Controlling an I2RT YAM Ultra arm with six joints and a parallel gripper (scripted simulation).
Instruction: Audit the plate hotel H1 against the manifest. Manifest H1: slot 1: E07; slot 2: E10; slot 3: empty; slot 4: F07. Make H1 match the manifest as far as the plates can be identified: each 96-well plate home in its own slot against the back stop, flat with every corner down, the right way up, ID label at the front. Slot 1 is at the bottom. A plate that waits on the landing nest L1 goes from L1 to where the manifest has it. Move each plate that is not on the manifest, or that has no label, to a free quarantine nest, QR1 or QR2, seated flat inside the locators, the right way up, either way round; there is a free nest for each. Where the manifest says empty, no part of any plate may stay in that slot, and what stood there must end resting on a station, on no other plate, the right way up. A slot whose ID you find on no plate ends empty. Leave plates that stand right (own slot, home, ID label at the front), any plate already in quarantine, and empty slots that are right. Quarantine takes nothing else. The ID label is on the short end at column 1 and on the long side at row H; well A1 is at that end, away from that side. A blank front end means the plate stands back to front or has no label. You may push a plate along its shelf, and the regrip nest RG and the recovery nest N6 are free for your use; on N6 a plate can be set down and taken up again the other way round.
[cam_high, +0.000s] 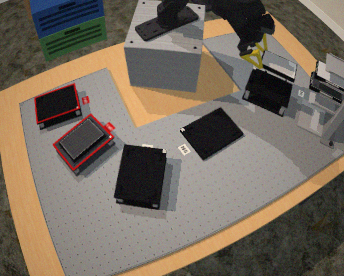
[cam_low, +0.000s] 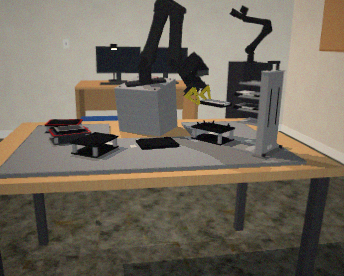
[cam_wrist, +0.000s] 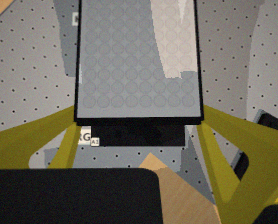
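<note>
- One 96-well plate (cam_wrist: 138, 60) sits gripped across its width in the yellow pincer (cam_wrist: 138, 135), jaws spread wide, above the RG nest (cam_high: 269, 90).
- Far right on the bench (cam_high: 30, 165), seemingly for regripping.

A blue crate (cam_high: 67, 12) is being carried on a green crate (cam_high: 75, 40) at the far left, off the bench (cam_low: 165, 176). In the exterior view, a dark monitor (cam_low: 117, 60) is being supported by a wooden desk (cam_low: 95, 90) against the far wall.
</note>
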